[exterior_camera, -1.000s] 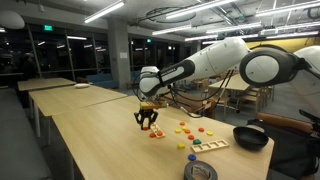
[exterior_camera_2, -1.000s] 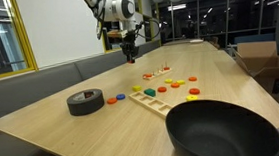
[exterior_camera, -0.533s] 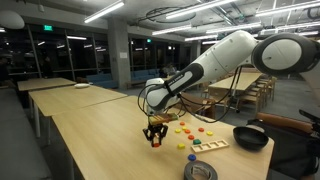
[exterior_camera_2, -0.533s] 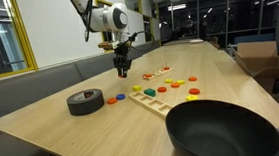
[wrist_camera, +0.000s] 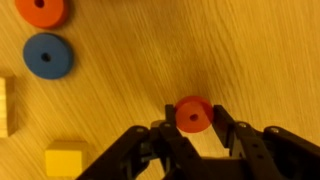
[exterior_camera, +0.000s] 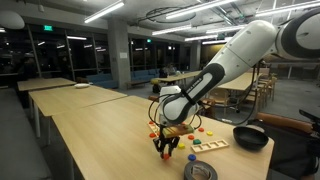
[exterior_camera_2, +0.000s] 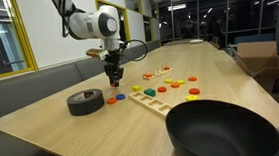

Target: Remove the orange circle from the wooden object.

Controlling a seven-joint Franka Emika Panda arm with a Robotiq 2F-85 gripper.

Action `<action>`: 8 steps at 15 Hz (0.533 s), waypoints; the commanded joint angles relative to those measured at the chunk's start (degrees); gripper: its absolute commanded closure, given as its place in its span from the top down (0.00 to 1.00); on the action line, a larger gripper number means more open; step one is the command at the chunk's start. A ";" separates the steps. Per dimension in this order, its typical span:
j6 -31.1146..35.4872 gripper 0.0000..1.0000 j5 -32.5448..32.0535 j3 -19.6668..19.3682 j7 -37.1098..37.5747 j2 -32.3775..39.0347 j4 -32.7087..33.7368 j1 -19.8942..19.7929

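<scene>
We show the white, round-jointed robot arm reaching across in both exterior views, its forearm sloping down to a wrist that turns the black gripper (exterior_camera_2: 114, 81) straight down, low over the long pale wooden table (exterior_camera_2: 43, 131). In an exterior view the gripper (exterior_camera: 167, 151) hangs near the table's front edge.

In the wrist view the two dark, flat-sided fingers (wrist_camera: 224, 128) close from either side on the small flat orange circle (wrist_camera: 193, 114). It is a smooth matte ring with a round central hole, held clamped between them over the fine-grained wood.

We note a blue ring-shaped disc (wrist_camera: 48, 55), an orange-red disc (wrist_camera: 42, 10) and a yellow block (wrist_camera: 64, 160) lying apart on the grain. A black tape roll (exterior_camera_2: 85, 101) rests near the gripper. A large black bowl (exterior_camera_2: 224, 131) with a dull, smooth wall stands well apart.
</scene>
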 commanded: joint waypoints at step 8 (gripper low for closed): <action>8.05 0.18 1.98 2.41 -2.08 -10.01 -15.70 0.42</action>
